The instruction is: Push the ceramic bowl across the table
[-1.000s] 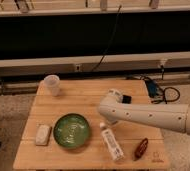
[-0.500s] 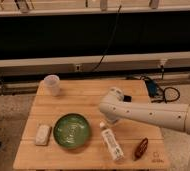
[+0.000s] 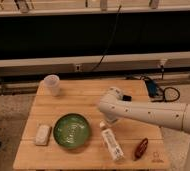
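The green ceramic bowl (image 3: 72, 131) with pale swirl lines sits on the light-wood table (image 3: 83, 102), front and left of centre. The white arm comes in from the right and bends down over the middle of the table. My gripper (image 3: 109, 120) hangs at its end, just right of the bowl's rim and close to the table top. It stands above the cap end of a lying white bottle (image 3: 112, 144). It does not touch the bowl.
A translucent plastic cup (image 3: 51, 84) stands at the back left corner. A white block (image 3: 42, 135) lies left of the bowl. A brown oblong item (image 3: 141, 148) lies front right. Cables and a blue object (image 3: 153, 87) lie on the floor behind the table.
The arm has shifted only slightly near the bowl's right side. The bowl and the other items have not moved.
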You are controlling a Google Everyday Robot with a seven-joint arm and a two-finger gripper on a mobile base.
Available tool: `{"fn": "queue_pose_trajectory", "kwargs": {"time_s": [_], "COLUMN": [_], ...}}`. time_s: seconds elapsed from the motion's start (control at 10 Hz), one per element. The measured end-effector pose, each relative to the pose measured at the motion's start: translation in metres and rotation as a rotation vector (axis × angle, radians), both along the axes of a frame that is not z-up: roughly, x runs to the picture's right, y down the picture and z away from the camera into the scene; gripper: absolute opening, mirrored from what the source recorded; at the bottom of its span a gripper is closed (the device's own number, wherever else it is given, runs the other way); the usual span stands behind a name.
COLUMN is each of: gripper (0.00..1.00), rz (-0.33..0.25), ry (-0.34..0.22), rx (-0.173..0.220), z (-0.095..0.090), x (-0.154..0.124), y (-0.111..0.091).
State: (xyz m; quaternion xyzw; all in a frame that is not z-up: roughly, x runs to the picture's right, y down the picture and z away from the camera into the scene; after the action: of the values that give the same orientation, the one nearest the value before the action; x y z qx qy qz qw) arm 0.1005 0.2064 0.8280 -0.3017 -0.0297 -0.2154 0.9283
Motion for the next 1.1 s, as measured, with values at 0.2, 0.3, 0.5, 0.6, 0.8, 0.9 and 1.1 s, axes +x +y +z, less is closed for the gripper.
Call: {"fn": "queue_pose_trajectory", "kwargs": {"time_s": [0.2,0.3,0.5,0.6,0.8,0.9,1.1], "gripper": [0.01,0.01,0.01,0.01,0.01,0.01,0.01], "rz": [-0.014,-0.025,-0.061,-0.069,-0.090,-0.105,-0.118], "ry": [-0.010,-0.018,-0.053,-0.059,-0.072,-0.083,-0.102], "rx": [-0.007,-0.008,-0.022,-0.023,-0.028,-0.030,-0.040], "z": [0.001,0.001,0.001,0.001,0.001,0.001,-0.001], "x": [-0.004,-0.009,-0.035,-0.038,-0.040,-0.046,-0.057], "y": [0.002,0.001,0.001,0.001,0.002,0.002,0.003]}}
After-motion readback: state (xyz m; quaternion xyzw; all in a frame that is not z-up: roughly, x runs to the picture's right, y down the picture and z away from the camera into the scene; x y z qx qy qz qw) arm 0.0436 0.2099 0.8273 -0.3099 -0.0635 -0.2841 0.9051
